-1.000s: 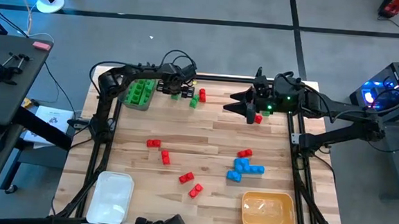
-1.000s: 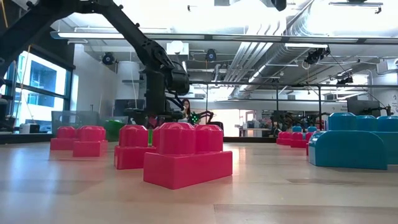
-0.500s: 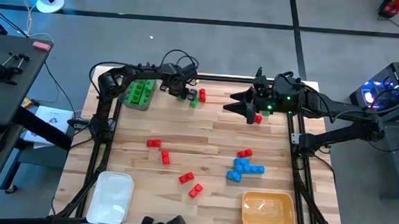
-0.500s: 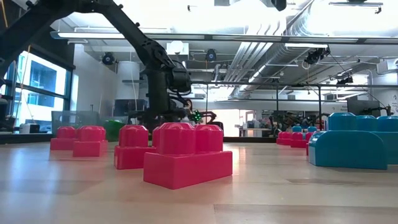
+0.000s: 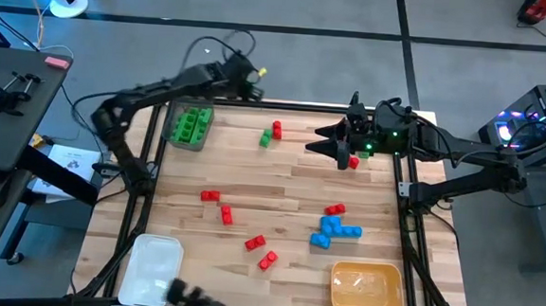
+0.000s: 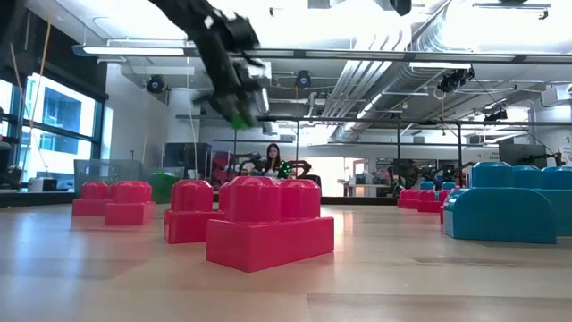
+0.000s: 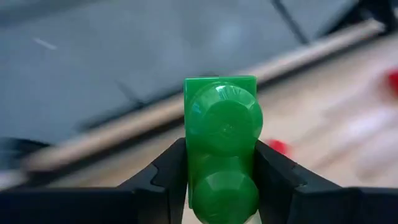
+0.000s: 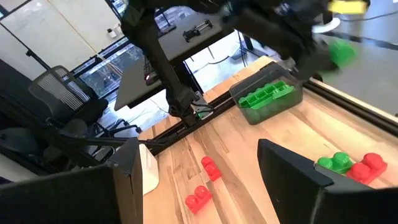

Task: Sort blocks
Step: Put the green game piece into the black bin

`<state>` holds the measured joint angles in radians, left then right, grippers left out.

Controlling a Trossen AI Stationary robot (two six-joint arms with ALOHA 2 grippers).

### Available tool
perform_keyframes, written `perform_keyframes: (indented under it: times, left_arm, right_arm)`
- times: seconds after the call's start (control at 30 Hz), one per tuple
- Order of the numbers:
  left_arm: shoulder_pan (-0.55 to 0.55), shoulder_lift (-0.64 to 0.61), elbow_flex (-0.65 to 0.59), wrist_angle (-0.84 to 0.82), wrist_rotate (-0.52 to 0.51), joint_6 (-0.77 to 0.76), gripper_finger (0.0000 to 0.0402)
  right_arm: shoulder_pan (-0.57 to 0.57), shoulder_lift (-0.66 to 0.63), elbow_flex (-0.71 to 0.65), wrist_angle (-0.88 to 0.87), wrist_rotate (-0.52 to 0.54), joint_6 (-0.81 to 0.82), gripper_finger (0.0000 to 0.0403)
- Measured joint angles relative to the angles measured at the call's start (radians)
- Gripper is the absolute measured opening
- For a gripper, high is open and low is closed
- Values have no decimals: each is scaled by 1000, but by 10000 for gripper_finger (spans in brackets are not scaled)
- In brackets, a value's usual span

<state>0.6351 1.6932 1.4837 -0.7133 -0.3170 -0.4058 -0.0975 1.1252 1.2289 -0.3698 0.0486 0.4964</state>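
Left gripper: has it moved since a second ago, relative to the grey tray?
Yes. The left gripper, shut on a green block, has lifted from the table beside the grey tray and now sits past the table's far edge.

Left gripper (image 5: 251, 75) moved: was low over the table by the green and red bricks at upper centre of the high view, now lifted and pulled back past the table's far edge, top centre-left. It's clamped on a green block (image 7: 222, 149), one brick fewer beside the remaining green one (image 5: 265, 139). Low view: the arm has risen from table level to the upper left of the frame.
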Motion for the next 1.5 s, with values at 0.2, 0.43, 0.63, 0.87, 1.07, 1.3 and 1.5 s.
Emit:
perform_keyframes:
  times: [0.2,0.43,0.63,0.87,1.07,1.3,1.5]
  left_arm:
    - [39,-122,-36,-255,-226,26,123]
    - [79,-205,-282,-317,-148,-119,122]
    - [81,-250,-463,-303,-142,-242,133]
    - [108,-261,-480,-299,-141,-205,171]
    - [125,-262,-447,-291,-139,-165,201]
    - [81,-262,-415,-48,149,-161,218]
    - [-83,-222,-414,209,115,-278,219]
  right_arm:
    - [0,0,0,0,0,-5,209]
    - [0,0,0,0,0,-4,209]
    - [0,0,0,0,0,-4,209]
    - [0,0,0,0,0,-3,209]
    - [0,0,0,0,1,1,209]
    - [0,0,0,0,1,1,209]
    - [0,1,0,0,1,1,209]
